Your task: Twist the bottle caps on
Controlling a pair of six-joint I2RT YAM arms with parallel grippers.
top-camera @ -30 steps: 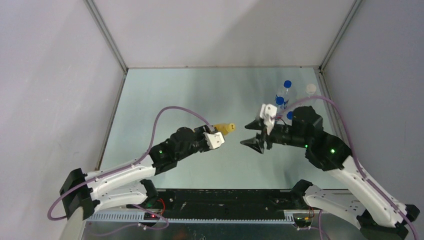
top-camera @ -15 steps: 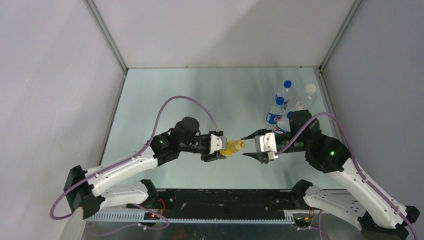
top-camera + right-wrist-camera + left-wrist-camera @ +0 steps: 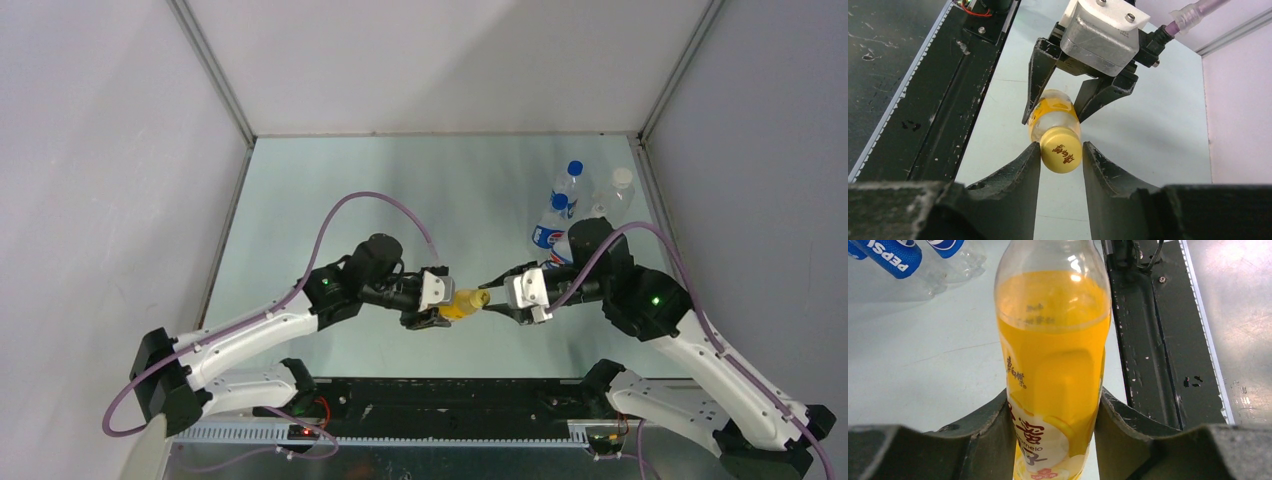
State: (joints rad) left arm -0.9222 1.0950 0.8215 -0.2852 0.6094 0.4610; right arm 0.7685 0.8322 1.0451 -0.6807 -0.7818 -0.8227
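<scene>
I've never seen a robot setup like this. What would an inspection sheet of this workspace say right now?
Surface: pale table, no spills seen.
Job's things: yellow bottle held sideways between the arms, yellow cap on its neck; Pepsi bottles standing far right, blue caps on.
Clutter: clear bottle with white cap beside them.
Grippers: left gripper shut on the yellow bottle; right gripper closing on the yellow cap.
Cables: purple cables loop over each arm.
Surroundings: grey walls; black rail at near edge.
</scene>
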